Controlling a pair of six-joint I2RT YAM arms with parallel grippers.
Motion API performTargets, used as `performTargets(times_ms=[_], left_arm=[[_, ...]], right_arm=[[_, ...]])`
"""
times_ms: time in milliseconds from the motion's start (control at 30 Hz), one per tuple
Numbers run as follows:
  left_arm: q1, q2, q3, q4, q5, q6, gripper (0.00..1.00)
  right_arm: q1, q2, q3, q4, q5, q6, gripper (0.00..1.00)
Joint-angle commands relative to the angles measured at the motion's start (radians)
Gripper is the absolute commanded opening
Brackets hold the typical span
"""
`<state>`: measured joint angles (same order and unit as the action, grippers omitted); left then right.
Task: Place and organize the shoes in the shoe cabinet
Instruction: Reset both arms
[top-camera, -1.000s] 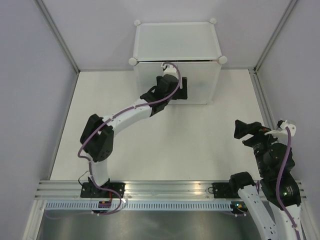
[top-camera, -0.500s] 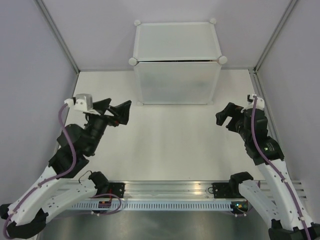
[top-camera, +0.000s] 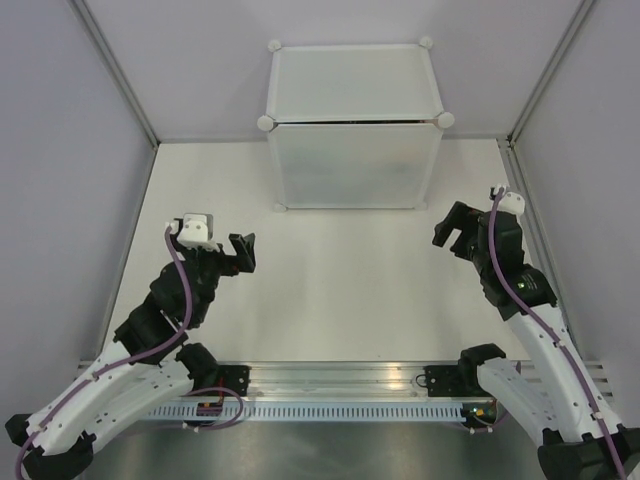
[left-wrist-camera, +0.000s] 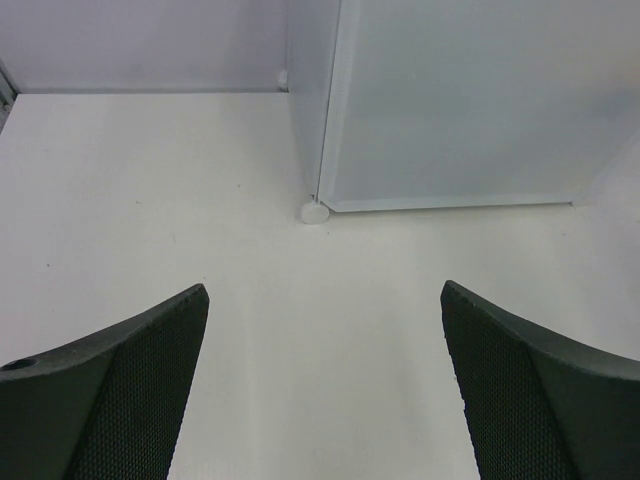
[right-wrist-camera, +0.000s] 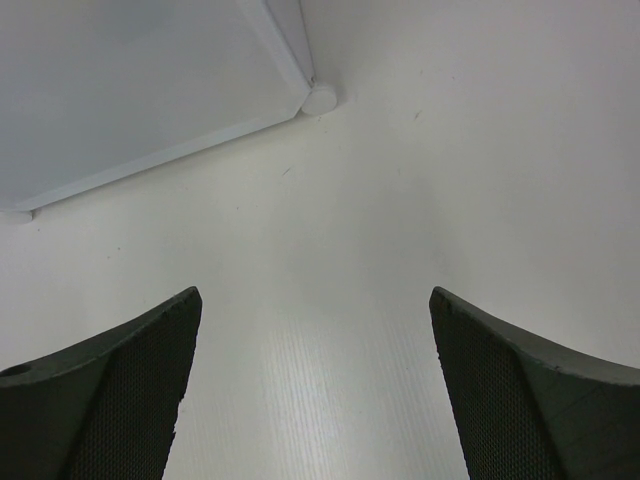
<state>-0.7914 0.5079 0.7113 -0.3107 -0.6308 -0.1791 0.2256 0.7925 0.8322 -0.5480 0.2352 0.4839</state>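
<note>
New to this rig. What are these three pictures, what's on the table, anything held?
Two robot arms are bolted at the near edge of a white table, each with a two-finger gripper. The wide picture is from a fixed camera above and behind them: left gripper on the left, right gripper on the right. The other two are wrist cameras; the dark wedges at the bottom are that gripper's own fingers. On the table stands a white shoe cabinet, its frosted front shut. No shoes show anywhere. Both grippers are open and empty.

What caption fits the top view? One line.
Closed shoe cabinet at the far end; left gripper and right gripper open, empty, either side.
</note>
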Motion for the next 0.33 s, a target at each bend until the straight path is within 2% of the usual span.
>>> performTargets(times_ms=[0,300], left_arm=[[0.004,-0.009,0.007,0.007,0.003,0.029,1.0],[0.004,-0.046,-0.009,0.002,-0.023,0.029,1.0]], right_arm=[[0.018,-0.039,-0.03,0.074,0.006,0.007,0.98],[0.023,-0.056,-0.021,0.062,0.036,0.012,0.98]])
